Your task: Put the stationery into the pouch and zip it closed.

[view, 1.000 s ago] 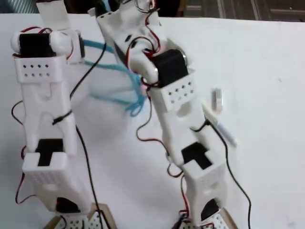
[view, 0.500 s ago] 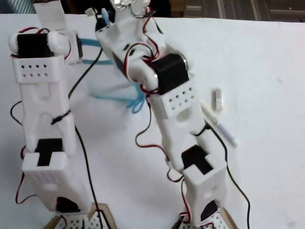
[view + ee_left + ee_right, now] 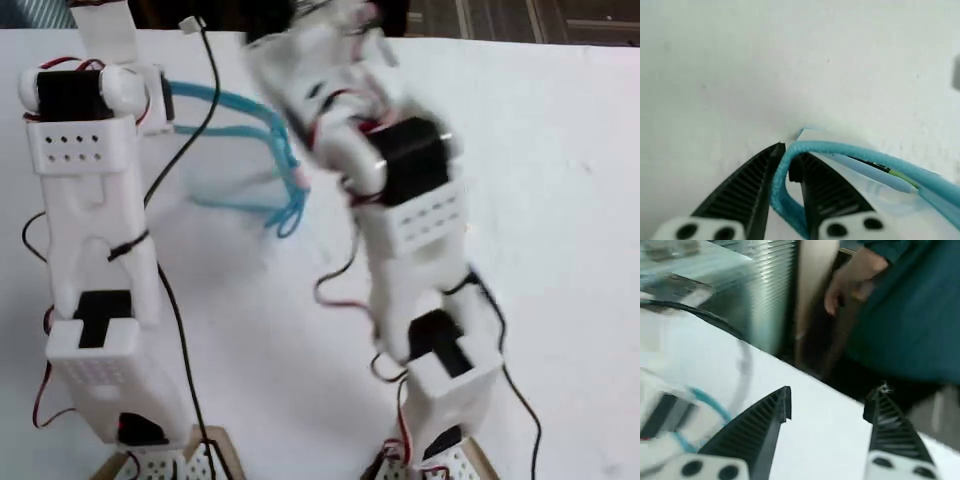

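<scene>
The pouch [image 3: 235,150] is clear plastic with a light blue trim and lies on the white table between the two arms, toward the far side. My left gripper [image 3: 787,155] is shut on the blue edge [image 3: 840,149] of the pouch, holding it up off the table. A dark pen [image 3: 880,167] with a green band lies inside the pouch. My right gripper [image 3: 832,405] is open and empty, raised above the table's far edge to the right of the pouch [image 3: 705,400]. The right arm [image 3: 410,190] stretches across the right half of the table.
The left arm [image 3: 85,190] runs along the left side, with black and red cables trailing beside both arms. A person in a dark green top [image 3: 910,305] stands beyond the far table edge. White table surface [image 3: 570,200] lies open at the right.
The right arm has swung from above the pouch toward the right and now covers the white eraser and pen that lay on the table. The left arm has kept still.
</scene>
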Robot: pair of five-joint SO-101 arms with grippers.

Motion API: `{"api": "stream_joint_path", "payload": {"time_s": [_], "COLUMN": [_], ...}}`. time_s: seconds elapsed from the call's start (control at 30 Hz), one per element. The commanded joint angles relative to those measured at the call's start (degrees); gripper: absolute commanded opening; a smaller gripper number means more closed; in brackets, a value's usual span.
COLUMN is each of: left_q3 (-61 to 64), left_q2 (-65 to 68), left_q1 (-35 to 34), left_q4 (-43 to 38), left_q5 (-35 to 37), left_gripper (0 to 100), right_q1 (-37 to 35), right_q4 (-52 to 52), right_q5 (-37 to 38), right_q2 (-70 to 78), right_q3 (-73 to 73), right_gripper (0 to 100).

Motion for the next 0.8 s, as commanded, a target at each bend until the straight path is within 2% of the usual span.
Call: {"api": "stream_joint_path", "payload": {"time_s": [0.0, 0.13, 0.23, 0.4, 0.57, 0.77], "left_q3": [0.0, 0.0, 0.0, 0.0, 0.0, 0.0], "left_q2": [0.2, 0.2, 0.2, 0.2, 0.2, 0.3], "left_q1": [-0.7, -0.6, -0.6, -0.6, -0.5, -0.5], "left_q4": [0.4, 0.5, 0.6, 0.7, 0.7, 0.4], "left_q5": [0.4, 0.4, 0.4, 0.4, 0.4, 0.4], "left_gripper": [2, 2, 2, 2, 2, 2], "right_q1": [10.7, 19.4, 23.3, 23.8, 22.4, 20.8], "right_q4": [8.3, 20.7, 20.1, 20.2, 20.2, 20.2], "right_q5": [2.2, 8.4, 12.2, 18.7, 25.8, 26.2], "right_q2": [0.0, 6.0, 10.3, 18.3, 25.5, 31.2], "right_q3": [1.2, 7.5, 15.8, 26.8, 30.2, 30.1], "right_gripper": [24.1, 24.1, 24.1, 24.1, 24.1, 24.1]}}
